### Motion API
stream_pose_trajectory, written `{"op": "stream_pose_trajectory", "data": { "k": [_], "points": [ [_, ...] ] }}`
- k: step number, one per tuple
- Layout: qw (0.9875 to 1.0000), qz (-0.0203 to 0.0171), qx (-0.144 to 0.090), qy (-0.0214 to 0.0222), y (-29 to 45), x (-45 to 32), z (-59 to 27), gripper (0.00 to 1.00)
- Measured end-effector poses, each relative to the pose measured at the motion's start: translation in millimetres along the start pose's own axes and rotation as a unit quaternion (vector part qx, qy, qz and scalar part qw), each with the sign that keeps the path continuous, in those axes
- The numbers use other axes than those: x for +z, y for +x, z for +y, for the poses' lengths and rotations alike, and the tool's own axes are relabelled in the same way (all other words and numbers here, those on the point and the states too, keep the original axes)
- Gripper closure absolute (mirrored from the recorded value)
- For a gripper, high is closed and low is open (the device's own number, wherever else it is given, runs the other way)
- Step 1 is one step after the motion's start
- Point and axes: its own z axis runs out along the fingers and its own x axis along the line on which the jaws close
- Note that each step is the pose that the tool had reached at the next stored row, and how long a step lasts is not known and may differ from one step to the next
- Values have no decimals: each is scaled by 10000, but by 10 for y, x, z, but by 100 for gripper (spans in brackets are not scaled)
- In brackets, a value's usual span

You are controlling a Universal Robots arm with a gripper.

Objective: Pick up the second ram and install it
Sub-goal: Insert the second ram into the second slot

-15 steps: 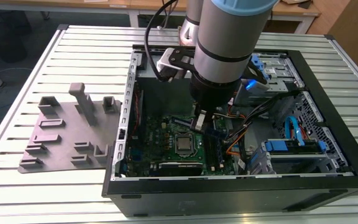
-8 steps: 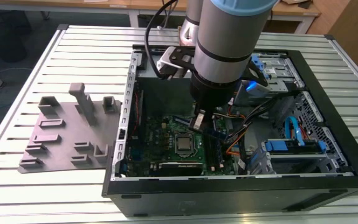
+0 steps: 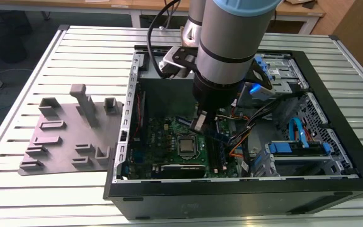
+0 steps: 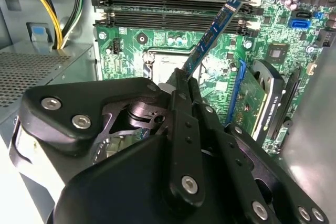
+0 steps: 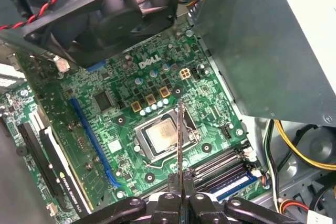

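The robot arm (image 3: pixel 232 42) is reaching down into the open computer case (image 3: pixel 232 196), which is sitting on a table (image 3: pixel 93 47) made of white slats. The gripper (image 3: pixel 200 124) is hanging just over the green motherboard (image 3: pixel 159 137).

In the second wrist view the black fingers (image 4: pixel 181 119) are squeezing tight on the second ram (image 4: pixel 210 38), with no gap showing beside it. The second ram is sticking out past the fingertips at a tilt. Its far end is showing in front of the long black slots (image 4: pixel 168 11), but I cannot tell if it is touching them.

In the first wrist view the second ram (image 5: pixel 180 140) is showing edge-on as a thin line. It is rising from the gripper (image 5: pixel 181 181) and crossing in front of the square silver processor (image 5: pixel 157 136). A big black fan (image 5: pixel 121 9) is sitting past the far edge of the motherboard.

A grey tray (image 3: pixel 62 142) with little holders is lying on the table beside the case, on the exterior view's left
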Motion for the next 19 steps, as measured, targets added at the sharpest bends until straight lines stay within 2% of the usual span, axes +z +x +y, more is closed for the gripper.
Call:
{"op": "stream_pose_trajectory", "data": {
  "k": [10, 19],
  "points": [
    [9996, -10, 290, 12, 0, 1, 0, 89],
    [9985, -19, 551, 23, 0, 2, 0, 89]
  ]
}}
